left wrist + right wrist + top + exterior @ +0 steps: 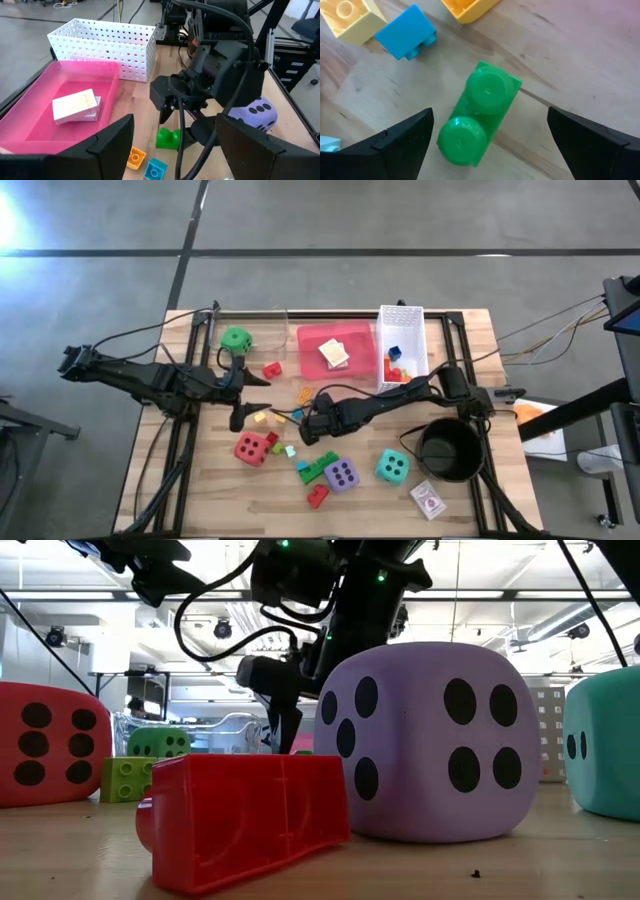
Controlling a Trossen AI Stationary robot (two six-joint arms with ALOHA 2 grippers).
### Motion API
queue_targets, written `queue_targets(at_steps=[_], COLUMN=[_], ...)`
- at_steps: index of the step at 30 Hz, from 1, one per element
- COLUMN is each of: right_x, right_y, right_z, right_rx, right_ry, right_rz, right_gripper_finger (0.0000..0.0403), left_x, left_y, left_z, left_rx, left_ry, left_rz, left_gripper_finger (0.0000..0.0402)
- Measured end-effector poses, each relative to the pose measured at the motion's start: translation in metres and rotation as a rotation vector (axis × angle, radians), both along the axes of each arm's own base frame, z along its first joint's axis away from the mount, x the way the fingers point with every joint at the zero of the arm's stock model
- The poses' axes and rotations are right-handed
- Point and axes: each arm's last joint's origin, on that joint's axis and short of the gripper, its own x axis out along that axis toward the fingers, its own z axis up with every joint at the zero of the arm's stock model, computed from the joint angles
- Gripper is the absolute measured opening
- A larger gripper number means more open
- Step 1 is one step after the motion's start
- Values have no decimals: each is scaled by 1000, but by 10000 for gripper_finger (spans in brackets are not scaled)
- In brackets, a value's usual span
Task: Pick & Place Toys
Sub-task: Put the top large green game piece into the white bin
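Green two-stud plastic brick [480, 115] sits on the wooden desk [580, 60] btwn the right gripper [490, 137]'s spread fingers, not gripped yet. Hard, light, prob slippery, so pinch the flat long sides. Left gripper [243, 393] waits nearby, fingers apart, holding nothing.

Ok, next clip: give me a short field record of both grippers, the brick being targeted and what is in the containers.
right gripper: open, poised over the green brick, not touching
left gripper: open, empty, beside the pink tray
pink tray contents: card packs
white mesh basket: a few bricks
black pot: contents unclear
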Motion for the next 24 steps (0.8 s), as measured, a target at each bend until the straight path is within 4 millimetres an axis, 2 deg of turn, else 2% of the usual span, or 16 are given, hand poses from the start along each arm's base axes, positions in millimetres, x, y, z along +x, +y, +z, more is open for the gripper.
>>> queue_targets(at_steps=[3,11,15,17,24], right_x=[-1,-1,-2,-4,-7], right_y=[0,0,-1,-1,-1], right_z=[-1,-1,-1,0,-1], right_rx=[1,2,0,-2,-10], right_ry=[3,5,23,37,75], right_rz=[-5,-6,-3,2,20], right_gripper_finger=[345,190,128,113,113], left_x=[0,0,0,0,0], left_y=[0,0,0,0,0], left_z=[0,0,0,0,-1], left_rx=[0,-2,-3,-3,-16], left_ry=[0,3,5,5,5], left_rz=[0,2,2,2,7], left_gripper_finger=[285,285,285,285,285])
